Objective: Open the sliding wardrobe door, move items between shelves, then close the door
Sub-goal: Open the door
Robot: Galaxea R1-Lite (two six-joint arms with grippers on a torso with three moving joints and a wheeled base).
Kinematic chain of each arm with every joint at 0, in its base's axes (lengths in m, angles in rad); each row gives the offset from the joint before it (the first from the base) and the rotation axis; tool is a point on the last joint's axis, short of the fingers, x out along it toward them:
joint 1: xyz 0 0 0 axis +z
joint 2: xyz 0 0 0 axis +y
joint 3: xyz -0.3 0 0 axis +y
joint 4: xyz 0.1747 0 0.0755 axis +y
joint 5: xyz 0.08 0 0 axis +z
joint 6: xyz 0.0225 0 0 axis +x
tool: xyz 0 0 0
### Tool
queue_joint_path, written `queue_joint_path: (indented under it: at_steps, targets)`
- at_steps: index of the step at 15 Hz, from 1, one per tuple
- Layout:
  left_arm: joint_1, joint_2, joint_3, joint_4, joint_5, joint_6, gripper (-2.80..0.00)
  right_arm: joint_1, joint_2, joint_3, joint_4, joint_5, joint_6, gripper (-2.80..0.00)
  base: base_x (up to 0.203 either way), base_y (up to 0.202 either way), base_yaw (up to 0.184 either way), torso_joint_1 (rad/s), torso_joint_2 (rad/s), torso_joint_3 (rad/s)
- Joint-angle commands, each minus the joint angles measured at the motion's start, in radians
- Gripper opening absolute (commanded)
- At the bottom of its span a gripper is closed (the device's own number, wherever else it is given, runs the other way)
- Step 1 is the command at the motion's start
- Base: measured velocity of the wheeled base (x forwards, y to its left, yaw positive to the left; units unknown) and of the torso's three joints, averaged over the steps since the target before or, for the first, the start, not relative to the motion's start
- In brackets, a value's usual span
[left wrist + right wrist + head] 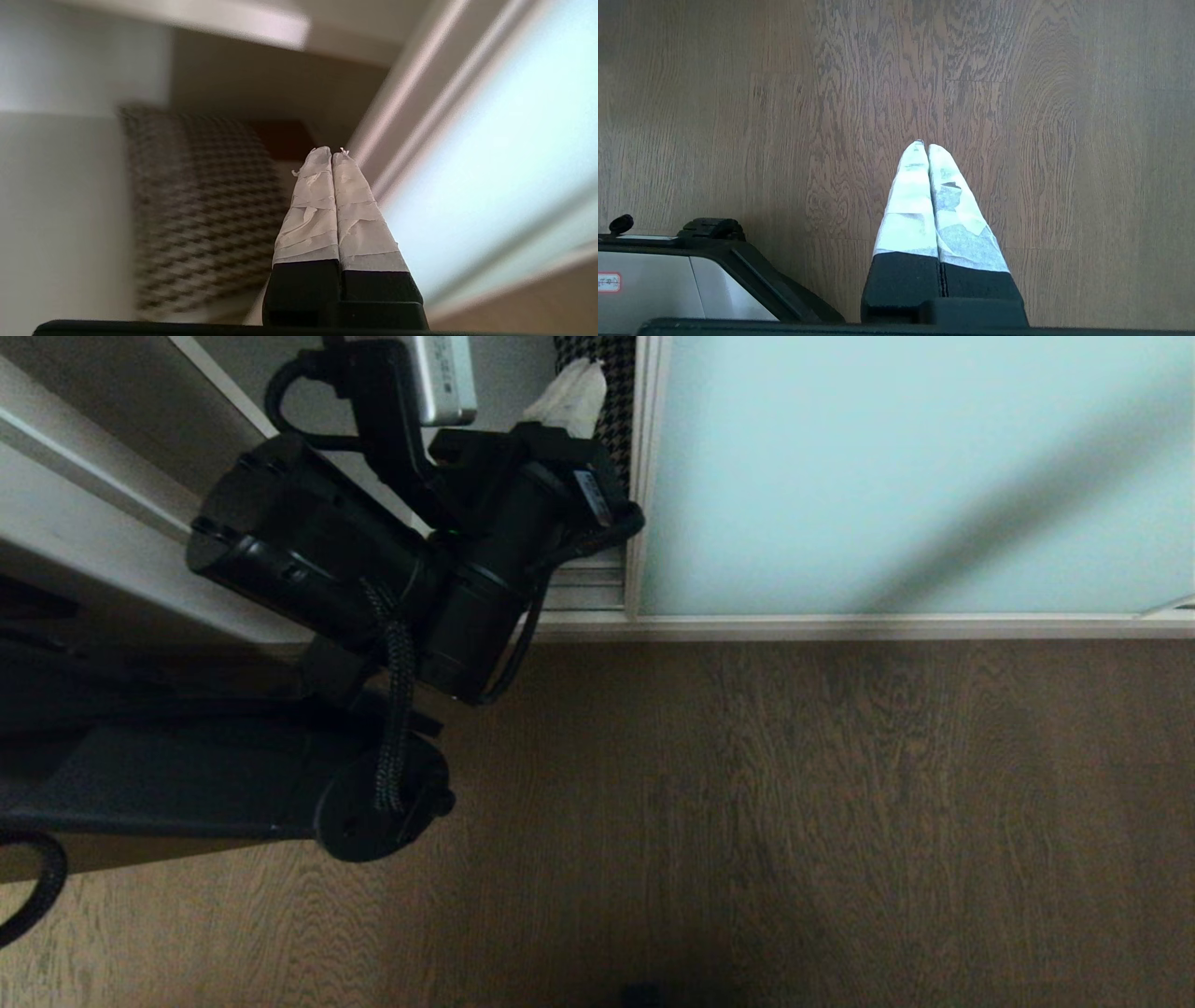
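Left gripper (581,387), fingers pressed together and empty, reaches into the wardrobe opening at twelve o'clock. The houndstooth cushion (196,205) stands inside, just beyond it. The sliding wardrobe door (915,476) lies at two o'clock. Right gripper (928,148), likewise closed, hangs over the wooden floor (1017,140).

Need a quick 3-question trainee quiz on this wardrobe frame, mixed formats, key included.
1. True or false: the left gripper is shut and holds nothing.
2. What lies in the opening past the left gripper: A) the cushion, B) a shoe box, C) folded towels?
3. Fill in: the right gripper hangs over the wooden ___.

Key: 1 true; 2 A; 3 floor.
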Motion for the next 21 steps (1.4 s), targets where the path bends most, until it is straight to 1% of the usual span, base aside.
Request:
queue_joint_path:
  at_steps: [1, 3, 4, 7, 8, 11, 14, 15, 19, 21]
  targets:
    - [-0.054, 0.077, -0.037, -0.006, 0.002, 0.001, -2.80, 0.000, 0.000, 0.000, 0.000, 0.000, 0.000, -2.80, 0.000, 0.000, 0.000, 0.000, 0.00, 0.000]
    - [-0.090, 0.104, -0.062, -0.005, 0.003, 0.000, -2.80, 0.000, 0.000, 0.001, 0.000, 0.000, 0.000, -2.80, 0.000, 0.000, 0.000, 0.000, 0.00, 0.000]
    - [-0.097, 0.113, -0.070, -0.006, 0.005, 0.000, -2.80, 0.000, 0.000, 0.000, 0.000, 0.000, 0.000, -2.80, 0.000, 0.000, 0.000, 0.000, 0.00, 0.000]
    - [-0.090, 0.091, -0.070, -0.009, 0.007, 0.000, -2.80, 0.000, 0.000, 0.000, 0.000, 0.000, 0.001, -2.80, 0.000, 0.000, 0.000, 0.000, 0.00, 0.000]
    - [-0.072, 0.078, -0.067, -0.009, 0.007, 0.000, -2.80, 0.000, 0.000, 0.000, 0.000, 0.000, 0.001, -2.80, 0.000, 0.000, 0.000, 0.000, 0.00, 0.000]
    - [0.031, 0.037, -0.060, -0.010, 0.021, -0.001, -2.80, 0.000, 0.000, 0.000, 0.000, 0.000, 0.001, -2.80, 0.000, 0.000, 0.000, 0.000, 0.00, 0.000]
    - [0.183, -0.031, -0.061, 0.007, 0.041, 0.002, -2.80, 0.000, 0.000, 0.000, 0.000, 0.000, 0.000, -2.80, 0.000, 0.000, 0.000, 0.000, 0.00, 0.000]
    - [0.227, -0.077, -0.061, 0.041, 0.042, 0.003, -2.80, 0.000, 0.000, 0.001, 0.000, 0.000, 0.000, -2.80, 0.000, 0.000, 0.000, 0.000, 0.00, 0.000]
    - [0.385, -0.310, -0.035, 0.317, 0.046, 0.002, -2.80, 0.000, 0.000, 0.000, 0.000, 0.000, 0.000, -2.80, 0.000, 0.000, 0.000, 0.000, 0.00, 0.000]
    - [0.432, -0.463, 0.042, 0.449, 0.047, 0.003, -2.80, 0.000, 0.000, 0.001, 0.000, 0.000, 0.000, -2.80, 0.000, 0.000, 0.000, 0.000, 0.00, 0.000]
